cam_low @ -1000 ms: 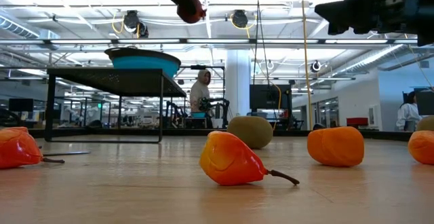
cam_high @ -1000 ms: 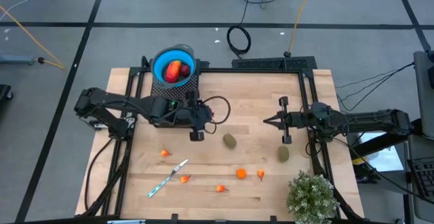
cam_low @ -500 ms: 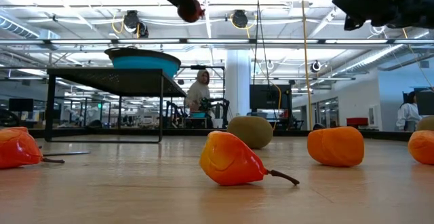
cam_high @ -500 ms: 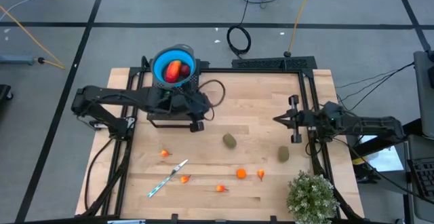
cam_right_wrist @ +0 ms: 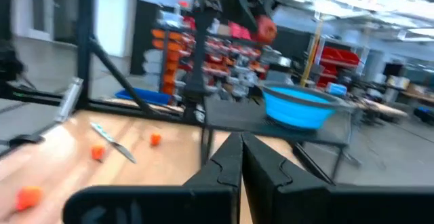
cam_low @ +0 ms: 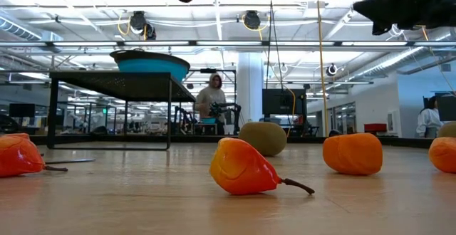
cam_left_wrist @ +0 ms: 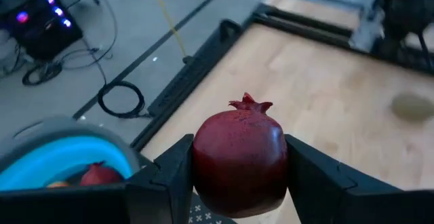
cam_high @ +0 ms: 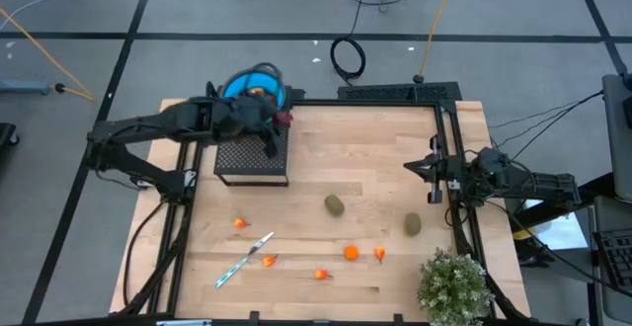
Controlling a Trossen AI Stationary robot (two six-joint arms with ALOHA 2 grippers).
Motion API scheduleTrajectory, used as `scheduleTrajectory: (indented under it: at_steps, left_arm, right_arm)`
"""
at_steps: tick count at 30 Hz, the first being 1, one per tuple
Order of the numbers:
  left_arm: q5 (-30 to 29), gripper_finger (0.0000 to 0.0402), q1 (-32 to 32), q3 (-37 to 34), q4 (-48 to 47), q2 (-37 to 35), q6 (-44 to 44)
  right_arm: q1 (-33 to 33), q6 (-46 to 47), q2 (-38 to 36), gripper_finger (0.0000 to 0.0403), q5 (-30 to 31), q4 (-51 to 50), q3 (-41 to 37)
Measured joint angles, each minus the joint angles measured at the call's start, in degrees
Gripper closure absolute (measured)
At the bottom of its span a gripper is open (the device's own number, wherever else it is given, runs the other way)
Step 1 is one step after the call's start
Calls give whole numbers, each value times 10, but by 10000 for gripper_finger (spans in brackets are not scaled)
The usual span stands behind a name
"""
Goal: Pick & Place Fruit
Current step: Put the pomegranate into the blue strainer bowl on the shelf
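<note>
Left end effector (cam_left_wrist: 239, 176) moved over blue bowl's (cam_high: 240, 82) rim, fingers pinching dark red pomegranate (cam_left_wrist: 239, 161); right end effector (cam_right_wrist: 241, 157) pressed together.

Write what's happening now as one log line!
left gripper: holds pomegranate by bowl | right gripper: shut, waiting | kiwis: on table

Table (cam_high: 365, 158): pale wood planks, smooth, with a soft sheen. Pomegranate (cam_left_wrist: 239, 161) between the left gripper (cam_left_wrist: 237, 173) jaws: dark red, matt, faintly dimpled skin. Jaws: dark, matt plastic. Bowl (cam_left_wrist: 61, 157): blue, smooth and glossy inside, grey rim. Stand (cam_high: 252, 158) under it: black perforated top. Orange pear-shaped piece (cam_low: 242, 167): glossy, plastic-looking. Olive-brown oval (cam_low: 263, 138): dull, matt. Knife-like stick (cam_high: 247, 258): silvery, reflective.
</note>
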Motion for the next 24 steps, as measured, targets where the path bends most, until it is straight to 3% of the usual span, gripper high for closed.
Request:
scheduleTrajectory:
  at_steps: [9,18,24]
  left_arm:
    - [1,215,69,1,-3,-33,-114]
    - [126,203,153,0,-5,-46,-184]
    - [149,202,171,1,-4,-49,-183]
  right_arm:
    - [0,0,0,403,29,-12,3]
    - [0,-2,0,403,29,-9,3]
    - [0,-5,0,403,29,-8,3]
